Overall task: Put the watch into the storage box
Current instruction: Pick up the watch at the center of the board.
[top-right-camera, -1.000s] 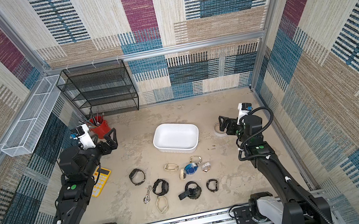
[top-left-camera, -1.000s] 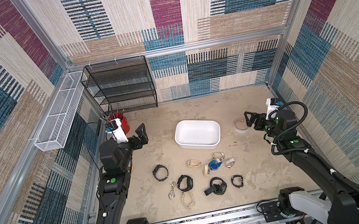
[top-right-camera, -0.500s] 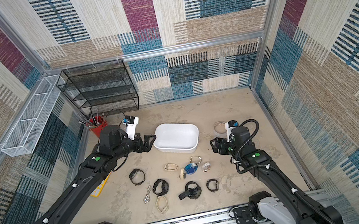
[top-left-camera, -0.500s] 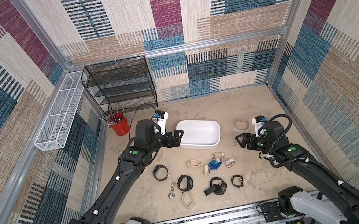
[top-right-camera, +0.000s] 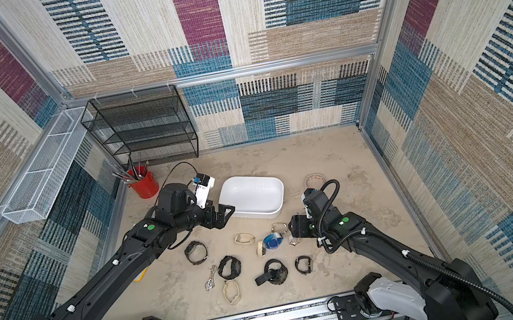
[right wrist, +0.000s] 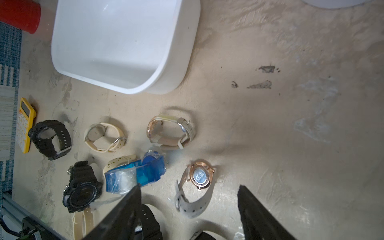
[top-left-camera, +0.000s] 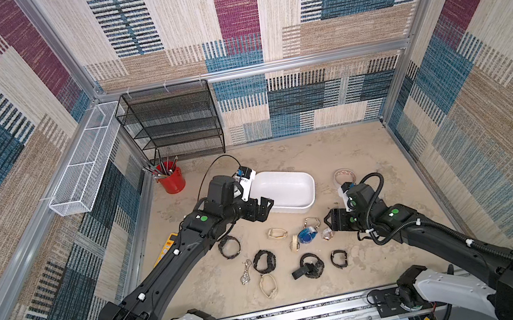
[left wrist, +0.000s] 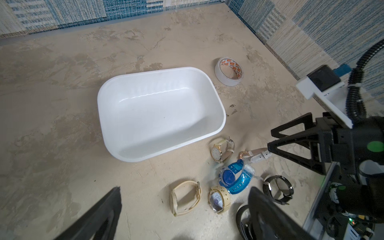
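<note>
Since a second ago the left tool has swung from beside the red cup — dark-handled implements stand in it — to the left end of the storage box, fingers spread wide. White, smooth and round-cornered, the box holds nothing. Right of it the watch, rose-gold with a pale grey strap, lies case-back up on the table, just in front of the right tool — fingers apart, gripping nothing.

Ten watches, one storage box, one tape roll.
</note>
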